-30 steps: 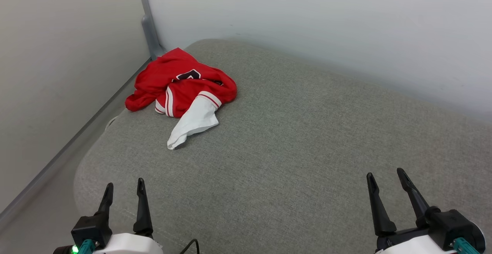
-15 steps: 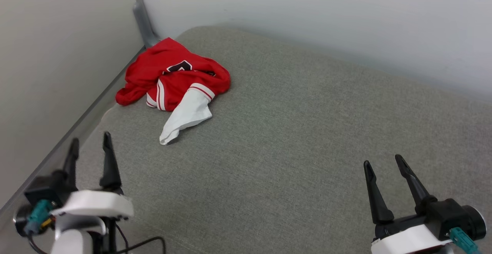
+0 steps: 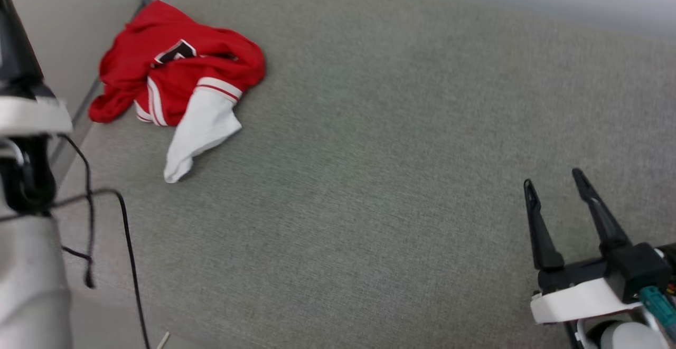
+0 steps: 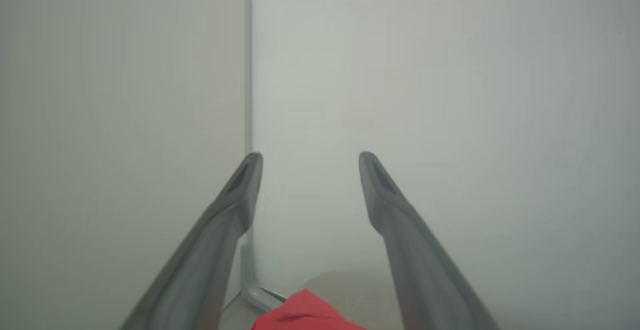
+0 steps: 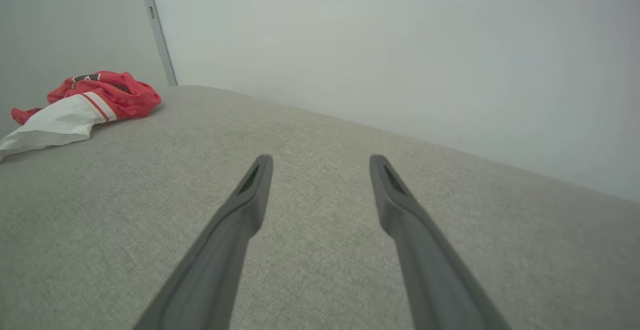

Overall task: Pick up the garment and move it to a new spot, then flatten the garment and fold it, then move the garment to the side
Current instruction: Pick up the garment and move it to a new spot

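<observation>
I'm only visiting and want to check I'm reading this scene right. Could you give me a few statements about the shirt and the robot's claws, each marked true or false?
1. The garment lies crumpled on the grey cushion. True.
2. The right gripper is clamped on the garment. False: it is open, over bare cushion, well apart from the garment.
3. A white sleeve sticks out of the red heap. True.
4. The left gripper is shut. False: its fingers stand apart and hold nothing.
</observation>
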Controlling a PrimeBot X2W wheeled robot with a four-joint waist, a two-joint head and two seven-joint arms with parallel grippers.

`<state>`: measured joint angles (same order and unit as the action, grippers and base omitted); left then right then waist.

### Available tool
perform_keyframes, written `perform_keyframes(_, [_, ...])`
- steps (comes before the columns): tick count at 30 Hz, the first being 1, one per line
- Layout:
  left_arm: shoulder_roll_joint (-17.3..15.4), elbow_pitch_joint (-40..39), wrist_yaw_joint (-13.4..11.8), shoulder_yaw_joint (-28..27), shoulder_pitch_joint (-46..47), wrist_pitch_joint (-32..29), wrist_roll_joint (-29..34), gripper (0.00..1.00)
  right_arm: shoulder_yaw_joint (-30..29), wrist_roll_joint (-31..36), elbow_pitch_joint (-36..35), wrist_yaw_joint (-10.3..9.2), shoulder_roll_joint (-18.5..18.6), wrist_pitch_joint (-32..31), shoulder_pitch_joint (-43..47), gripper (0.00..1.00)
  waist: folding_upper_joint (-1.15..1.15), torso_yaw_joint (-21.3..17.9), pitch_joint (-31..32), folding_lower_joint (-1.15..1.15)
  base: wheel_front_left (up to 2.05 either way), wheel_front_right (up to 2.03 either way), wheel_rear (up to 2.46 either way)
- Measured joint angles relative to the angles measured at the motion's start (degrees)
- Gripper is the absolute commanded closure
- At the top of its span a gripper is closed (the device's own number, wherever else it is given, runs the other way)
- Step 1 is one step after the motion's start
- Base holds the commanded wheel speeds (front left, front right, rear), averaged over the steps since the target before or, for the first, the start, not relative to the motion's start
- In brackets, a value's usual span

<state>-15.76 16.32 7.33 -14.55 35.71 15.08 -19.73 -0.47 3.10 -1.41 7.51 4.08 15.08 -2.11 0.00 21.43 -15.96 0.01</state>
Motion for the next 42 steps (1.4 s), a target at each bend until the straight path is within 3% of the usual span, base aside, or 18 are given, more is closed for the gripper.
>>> perform_keyframes(6, [-8.7, 8.6, 0.1, 9.5, 9.3, -0.5, -6.0, 0.0, -0.3, 0.5, -2.1, 0.0, 1.6, 0.0, -1.8, 0.0, 0.0, -1.5, -5.1, 0.0, 0.0, 0.0, 0.0])
perform_keyframes(9, [-12.9, 12.4, 0.1, 16.0, 14.0, -4.3, -9.3, 0.0, -0.3, 0.7, -3.0, 0.0, 2.2, 0.0, -2.5, 0.0, 0.0, -2.1, -7.3, 0.0, 0.0, 0.0, 0.0])
perform_keyframes(15, [-18.7, 17.4, 0.1, 29.1, 20.3, -18.0, -19.1, 0.0, 0.0, 1.1, -4.8, 0.0, 3.0, 0.0, -4.0, 0.0, 0.0, -3.1, -11.0, 0.0, 0.0, 0.0, 0.0])
perform_keyframes(19, [-21.1, 18.5, 0.1, 36.9, 22.6, -31.1, -27.7, 0.0, -0.1, 1.5, -6.0, 0.0, 3.3, 0.0, -4.6, 0.0, 0.0, -3.7, -13.2, 0.0, 0.0, 0.0, 0.0])
perform_keyframes(22, [-23.3, 19.6, 0.1, 42.7, 23.6, -39.6, -30.5, 0.0, -0.4, 1.9, -6.5, 0.0, 3.4, 0.0, -4.8, 0.0, 0.0, -4.1, -14.7, 0.0, 0.0, 0.0, 0.0])
perform_keyframes(26, [-23.7, 21.3, 0.1, 48.1, 24.3, -48.8, -35.6, 0.0, -0.7, 2.0, -6.8, 0.0, 3.6, 0.0, -4.9, 0.0, 0.0, -4.8, -16.5, 0.0, 0.0, 0.0, 0.0])
perform_keyframes(29, [-23.6, 22.7, 0.1, 50.8, 25.5, -51.5, -37.6, 0.0, -0.8, 2.0, -7.2, 0.0, 3.7, 0.0, -5.2, 0.0, 0.0, -5.3, -17.7, 0.0, 0.0, 0.0, 0.0])
perform_keyframes(40, [-22.2, 28.8, 0.1, 57.6, 27.4, -52.5, -41.9, 0.0, -0.8, 2.0, -7.6, 0.02, 3.6, 0.0, -6.3, 0.0, 0.0, -6.8, -20.1, -0.02, 0.0, 0.0, 0.0])
perform_keyframes(41, [-22.2, 28.9, 0.1, 58.3, 27.6, -52.1, -42.2, 0.4, -0.9, 2.0, -7.5, 0.01, 3.5, 0.0, -6.3, 0.0, 0.0, -6.8, -20.0, -0.02, 0.0, 0.0, 0.0])
perform_keyframes(42, [-22.1, 29.3, 0.1, 58.7, 27.8, -51.1, -42.2, 0.93, -0.9, 2.0, -7.4, 0.01, 3.5, 0.0, -6.3, 0.0, 0.0, -6.7, -19.9, -0.01, 0.0, 0.0, 0.0])
